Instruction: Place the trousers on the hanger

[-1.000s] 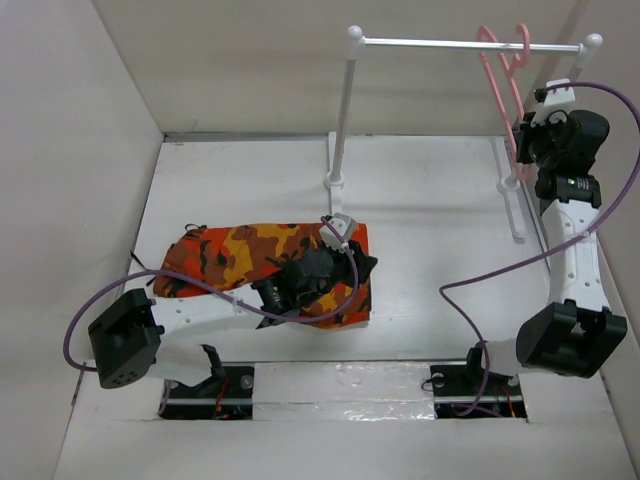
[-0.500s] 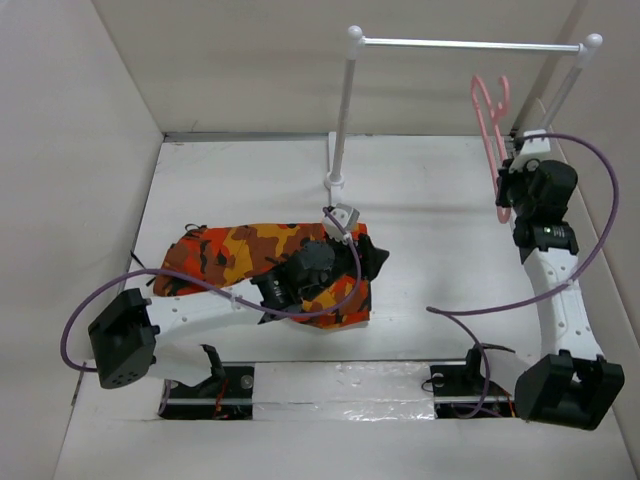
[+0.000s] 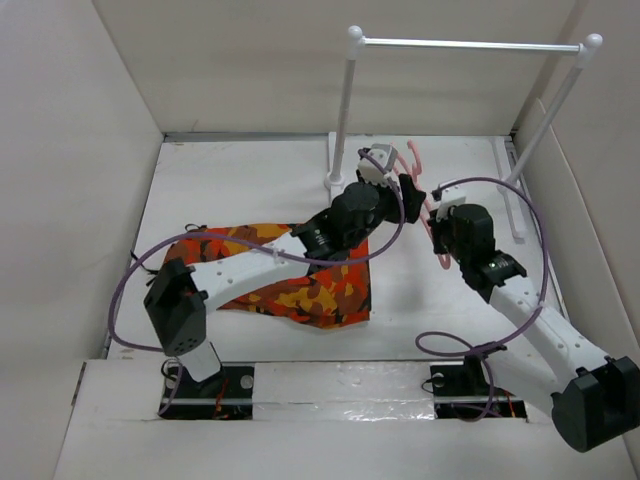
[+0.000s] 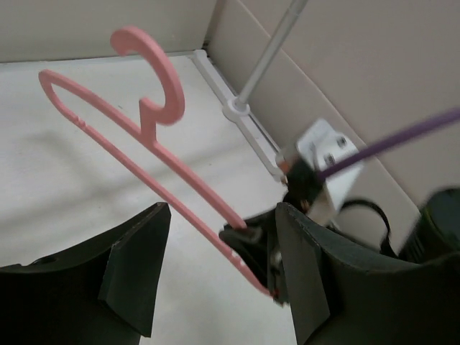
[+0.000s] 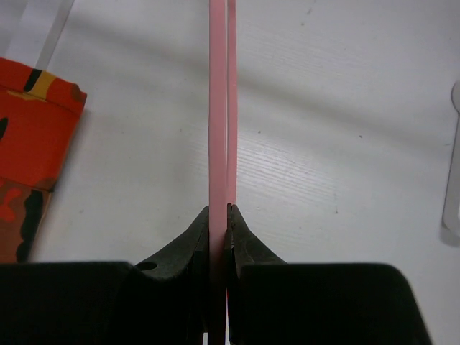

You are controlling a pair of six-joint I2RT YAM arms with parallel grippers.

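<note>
- Two arms are counted. The left arm (image 3: pixel 250 268) is stretched far forward and to the right, its forearm passing over the trousers (image 3: pixel 320 295). The right arm (image 3: pixel 540 335) is folded out to the right and bent back toward the middle.
- One pair of trousers is seen, in an orange, red and yellow camouflage print. It is laid flat on the table (image 3: pixel 250 180), left of centre and nearer than both grippers. It is held by neither gripper.
- The left gripper (image 4: pixel 223 215) is held wide apart and nothing is gripped. In its wrist view the hanger (image 4: pixel 175 90) is seen through the gap between the fingers, and neither finger is touched by it.
- The right gripper (image 5: pixel 219 215) is clamped tight on the thin pink frame, which is seen edge-on in its wrist view.
- One hanger is counted. It is held up off the table — tilted, hook uppermost — just right of the trousers and apart from them.
- Two purple cables are seen, one looped along each arm (image 4: pixel 402 136).
- Farthest back, one rail stand (image 3: pixel 470 44) is seen — two white posts joined by one silver bar. The hanger is well below the bar.
</note>
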